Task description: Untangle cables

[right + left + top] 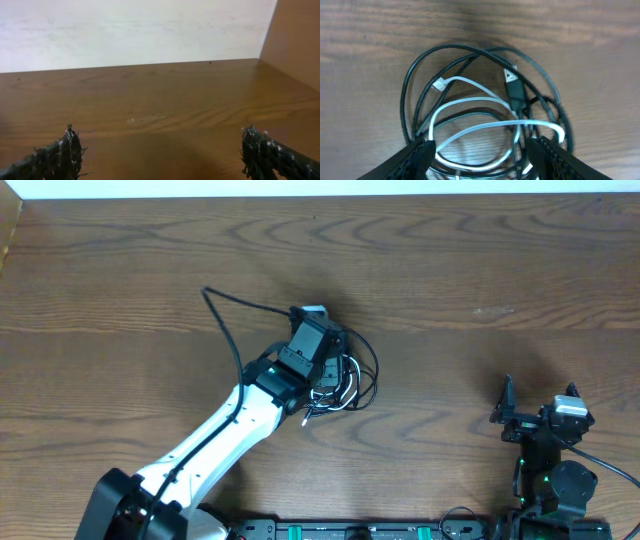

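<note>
No legible text or markings

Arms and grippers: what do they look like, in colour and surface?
The left arm has a white shell with a black cable along it, a black wrist and a green light. The right arm is black with green lights. The left gripper and right gripper have black fingers with a rough, grainy surface.

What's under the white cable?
Black cables cross beneath the white cable, on the wooden table. The left gripper hides their lower loops, so crossings there cannot be seen.
</note>
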`<state>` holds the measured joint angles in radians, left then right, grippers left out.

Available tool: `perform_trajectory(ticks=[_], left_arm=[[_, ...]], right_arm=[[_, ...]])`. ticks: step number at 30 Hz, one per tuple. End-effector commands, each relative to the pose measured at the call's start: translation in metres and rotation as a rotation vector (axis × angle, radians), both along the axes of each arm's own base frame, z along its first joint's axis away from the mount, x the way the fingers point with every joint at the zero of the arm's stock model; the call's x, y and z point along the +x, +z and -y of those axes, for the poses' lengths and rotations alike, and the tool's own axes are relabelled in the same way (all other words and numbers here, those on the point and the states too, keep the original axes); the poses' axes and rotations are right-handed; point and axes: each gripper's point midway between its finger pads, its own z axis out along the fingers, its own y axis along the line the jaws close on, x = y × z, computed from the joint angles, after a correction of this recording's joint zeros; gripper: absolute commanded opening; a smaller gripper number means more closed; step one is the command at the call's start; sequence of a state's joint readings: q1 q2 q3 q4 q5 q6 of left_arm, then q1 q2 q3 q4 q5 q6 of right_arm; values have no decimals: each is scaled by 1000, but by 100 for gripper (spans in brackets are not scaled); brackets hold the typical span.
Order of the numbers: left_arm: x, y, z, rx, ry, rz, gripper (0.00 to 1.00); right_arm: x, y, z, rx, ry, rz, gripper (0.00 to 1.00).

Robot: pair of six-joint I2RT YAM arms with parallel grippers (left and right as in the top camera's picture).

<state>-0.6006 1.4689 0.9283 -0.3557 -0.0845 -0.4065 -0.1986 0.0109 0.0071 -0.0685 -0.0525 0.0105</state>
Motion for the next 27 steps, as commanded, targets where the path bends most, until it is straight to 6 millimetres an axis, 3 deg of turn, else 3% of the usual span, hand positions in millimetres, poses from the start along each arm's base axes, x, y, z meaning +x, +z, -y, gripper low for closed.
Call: perform_trajectory(ticks=[1, 9, 12, 17, 20, 22, 27], left_arm=[[8, -8, -14, 180, -95, 45, 71], [9, -37, -25, 269, -73, -7, 68], [9, -39, -25, 273, -74, -11, 42], [16, -32, -28, 290, -47, 31, 13], [22, -28, -33, 313, -22, 60, 8], [26, -21, -33, 306, -10, 87, 8], [33, 38, -34, 208, 35, 221, 8]], right_arm=[[0, 0, -1, -12, 4, -1, 99], [0, -1, -1, -12, 4, -3, 99], [0, -1, -1, -12, 4, -3, 99], [0, -1, -1, -12, 4, -3, 99], [0, -1, -1, -12, 4, -2, 99], [0, -1, -1, -12, 4, -3, 99], [0, -1, -1, -12, 4, -3, 99]])
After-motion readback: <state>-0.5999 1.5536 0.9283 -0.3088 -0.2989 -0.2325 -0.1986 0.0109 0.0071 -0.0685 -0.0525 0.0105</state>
